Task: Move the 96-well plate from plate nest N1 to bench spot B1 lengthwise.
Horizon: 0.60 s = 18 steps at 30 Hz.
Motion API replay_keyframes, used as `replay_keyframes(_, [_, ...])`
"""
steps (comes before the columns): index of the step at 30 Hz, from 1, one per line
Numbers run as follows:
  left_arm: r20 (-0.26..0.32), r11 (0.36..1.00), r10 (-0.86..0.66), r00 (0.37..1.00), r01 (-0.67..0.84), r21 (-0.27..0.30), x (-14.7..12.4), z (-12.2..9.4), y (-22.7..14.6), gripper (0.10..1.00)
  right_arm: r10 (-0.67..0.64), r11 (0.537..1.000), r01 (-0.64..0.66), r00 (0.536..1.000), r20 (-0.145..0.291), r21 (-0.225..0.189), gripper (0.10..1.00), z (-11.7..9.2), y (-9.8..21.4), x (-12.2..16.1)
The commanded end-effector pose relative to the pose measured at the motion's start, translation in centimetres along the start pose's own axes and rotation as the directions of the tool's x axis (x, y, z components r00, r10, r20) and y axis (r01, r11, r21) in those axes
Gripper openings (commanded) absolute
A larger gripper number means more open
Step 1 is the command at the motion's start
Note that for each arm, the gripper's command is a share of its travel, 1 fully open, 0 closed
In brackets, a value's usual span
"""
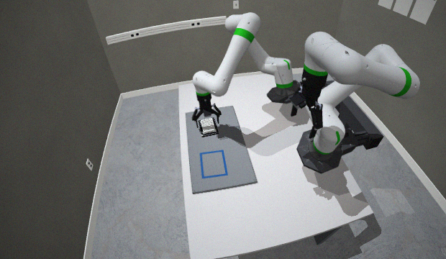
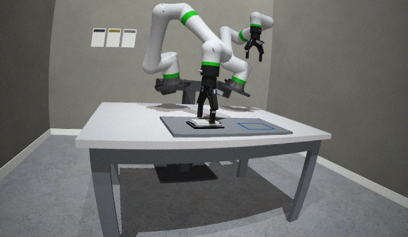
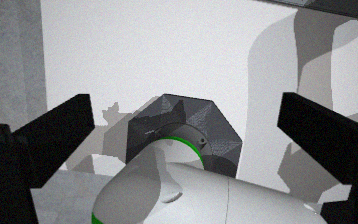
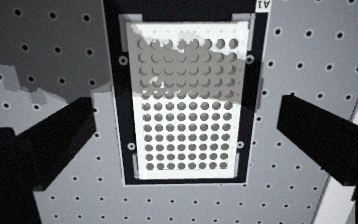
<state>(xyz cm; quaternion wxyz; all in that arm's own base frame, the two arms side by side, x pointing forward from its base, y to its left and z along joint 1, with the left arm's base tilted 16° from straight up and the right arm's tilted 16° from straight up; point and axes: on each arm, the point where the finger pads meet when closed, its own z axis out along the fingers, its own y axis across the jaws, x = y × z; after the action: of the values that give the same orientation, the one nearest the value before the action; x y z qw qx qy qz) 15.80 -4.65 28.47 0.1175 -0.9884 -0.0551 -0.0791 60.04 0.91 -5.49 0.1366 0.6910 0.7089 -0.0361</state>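
The white 96-well plate (image 1: 208, 124) (image 2: 200, 122) (image 4: 187, 122) sits in the black plate nest (image 1: 212, 133) (image 2: 208, 127) (image 4: 121, 110). My right gripper (image 1: 208, 124) (image 2: 206, 120) (image 4: 187, 113) is open and points down just above the plate, one finger off each long side, with a gap on both sides. The blue taped outline (image 1: 215, 176) (image 2: 261, 129) is empty. My left gripper (image 1: 303, 125) (image 2: 253, 59) (image 3: 186, 110) is open and empty, raised high, away from the plate. The outline is outside both wrist views.
Nest and outline are on a grey perforated board (image 1: 237, 162) (image 2: 178, 128) (image 4: 215, 202) on the white table (image 1: 223, 216) (image 2: 118, 125). The left arm's dark base (image 1: 318, 163) (image 3: 220, 135) stands below the left gripper. The right arm casts a shadow over part of the plate.
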Motion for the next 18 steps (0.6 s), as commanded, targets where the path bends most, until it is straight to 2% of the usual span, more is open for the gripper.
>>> replay_keyframes(1, [-0.001,1.000,0.000,1.000,0.000,-0.001,0.02,-0.04,0.02,1.000,0.000,1.000,0.000,1.000,0.000,-0.002,1.000,-0.08,0.07,0.01])
replay_keyframes(9, [-0.001,1.000,0.000,1.000,0.000,-0.001,0.02,-0.04,0.02,1.000,0.000,1.000,0.000,1.000,0.000,-0.002,1.000,-0.08,0.08,0.01])
replay_keyframes(10, [-0.001,1.000,0.000,1.000,0.000,-0.001,0.02,-0.04,0.02,1.000,0.000,1.000,0.000,1.000,0.000,-0.002,0.630,-0.08,0.08,0.01])
replay_keyframes(18, [-0.001,1.000,0.000,1.000,0.000,-0.001,0.02,-0.04,0.02,1.000,0.000,1.000,0.000,1.000,0.000,-0.002,0.630,-0.08,0.08,0.01])
